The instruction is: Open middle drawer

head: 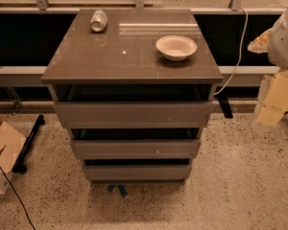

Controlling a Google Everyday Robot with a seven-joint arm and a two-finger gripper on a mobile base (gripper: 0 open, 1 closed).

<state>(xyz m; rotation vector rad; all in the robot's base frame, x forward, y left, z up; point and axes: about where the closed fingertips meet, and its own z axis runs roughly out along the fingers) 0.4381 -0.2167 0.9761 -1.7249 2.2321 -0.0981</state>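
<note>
A grey-brown set of three drawers stands on a speckled floor (240, 186), under a glossy desk (110, 59) top. The middle drawer (134, 148) is the wide, low front between the taller top drawer (133, 114) and the bottom drawer (137, 172), with a tiny white speck right of centre. A dark strip runs above its front. It seems to be pushed in, though the steep downward view makes that hard to judge.

On the desk, a crumpled silver can (98, 20) lies at the back left and a pale bowl (176, 47) sits upright at the right, well apart from the can.

The gripper (274, 104) hangs at the right edge of the view, a pale yellowish shape beside the drawers and touching nothing. Its jaws are apart.
</note>
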